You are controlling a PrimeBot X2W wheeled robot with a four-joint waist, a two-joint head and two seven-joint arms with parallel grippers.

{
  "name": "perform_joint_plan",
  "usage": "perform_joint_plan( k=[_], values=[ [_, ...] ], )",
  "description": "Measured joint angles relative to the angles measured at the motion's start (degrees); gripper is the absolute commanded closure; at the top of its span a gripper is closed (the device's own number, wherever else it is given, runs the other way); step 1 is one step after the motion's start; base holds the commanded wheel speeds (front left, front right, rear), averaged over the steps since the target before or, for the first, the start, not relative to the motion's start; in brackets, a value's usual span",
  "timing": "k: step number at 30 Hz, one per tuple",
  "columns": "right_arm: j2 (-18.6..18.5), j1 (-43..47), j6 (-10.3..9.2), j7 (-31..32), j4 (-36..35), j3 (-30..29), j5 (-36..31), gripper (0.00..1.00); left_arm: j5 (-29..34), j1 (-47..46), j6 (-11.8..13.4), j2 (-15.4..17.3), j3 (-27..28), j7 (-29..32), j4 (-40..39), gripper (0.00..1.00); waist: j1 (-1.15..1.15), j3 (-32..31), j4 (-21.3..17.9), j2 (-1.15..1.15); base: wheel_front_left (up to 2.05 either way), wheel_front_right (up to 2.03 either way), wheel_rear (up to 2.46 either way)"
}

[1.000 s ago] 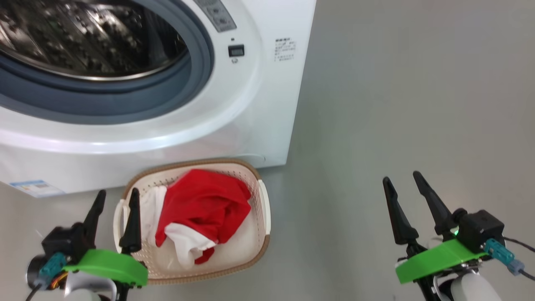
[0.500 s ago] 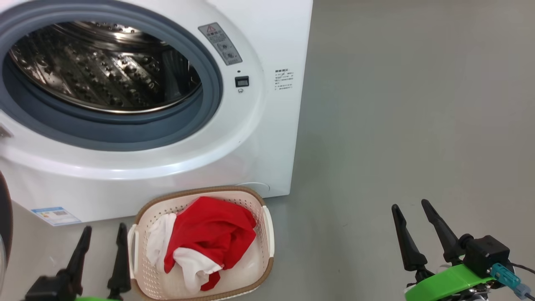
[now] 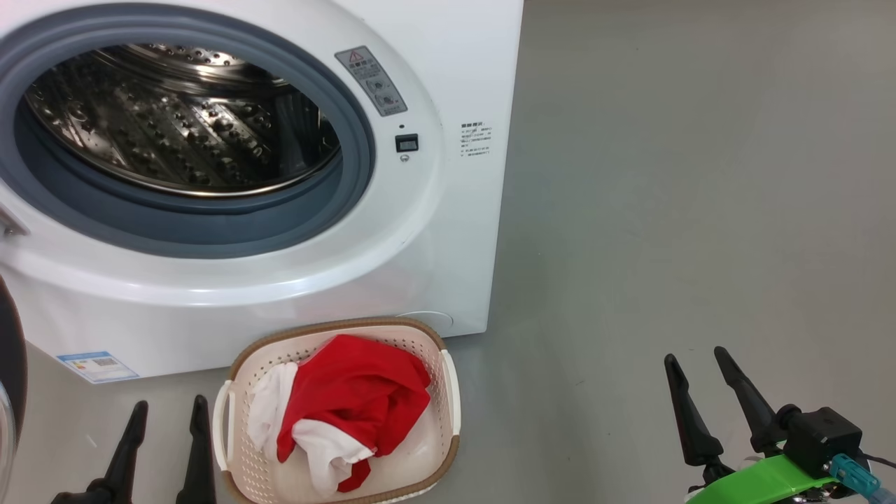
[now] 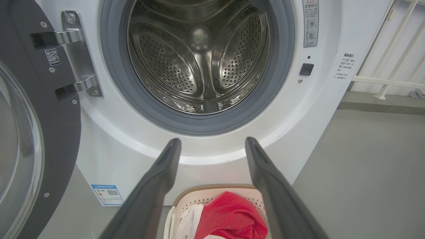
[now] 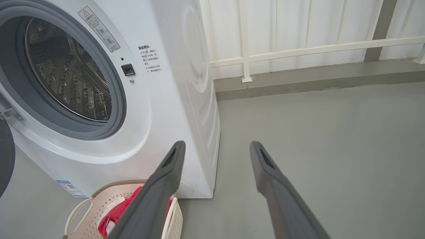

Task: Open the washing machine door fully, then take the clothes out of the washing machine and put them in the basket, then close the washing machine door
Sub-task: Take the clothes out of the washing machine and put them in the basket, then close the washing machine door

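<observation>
The left pincer point(image 3: 171, 402), two long, tapered matte-black fingers, stands wide apart and holds nothing. Just to its right sits the basket point(image 3: 336, 327), a cream rectangle of perforated plastic with rounded corners, a brown woven-look rim and loop handles. The clothes point(image 3: 350, 392) lie crumpled inside it, soft bright red fabric with white parts. Ahead of the pincer stands the washing machine point(image 3: 448, 231), a smooth white box. Its round mouth has a grey rubber ring point(image 4: 282, 49) around a shiny perforated steel drum point(image 4: 199, 66). To the pincer's left, the door point(image 4: 63, 132) hangs swung open on a metal hinge point(image 4: 74, 53), a glossy black rim around clear glass. The right pincer point(image 3: 696, 355), also wide and empty, hovers well to the right over the floor point(image 3: 665, 210), which is smooth matte grey. A white railing point(image 5: 298, 49) lines the wall beyond.
</observation>
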Motion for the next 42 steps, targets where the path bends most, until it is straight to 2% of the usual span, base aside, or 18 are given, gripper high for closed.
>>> perform_joint_plan(
  k=[15,33,42],
  values=[
    [0.0,0.0,0.00,0.0,-0.3,-0.4,0.0,0.00,0.0,0.0,0.0,-0.2,-0.7,0.0,-0.2,0.00,0.00,0.4,0.2,0.00,-0.10,0.10,0.00],
    [0.1,0.0,0.00,0.0,-0.3,-0.7,0.0,0.00,-0.7,0.0,0.0,-0.2,-1.3,0.0,-0.1,0.00,0.00,0.9,0.4,0.00,-1.11,1.11,0.01],
    [0.2,0.0,0.00,0.0,-0.2,-0.7,0.0,0.00,-0.8,0.0,0.0,-0.2,-2.0,0.0,-0.1,0.00,0.00,0.8,0.4,0.00,-0.24,0.24,0.00]
  ],
)
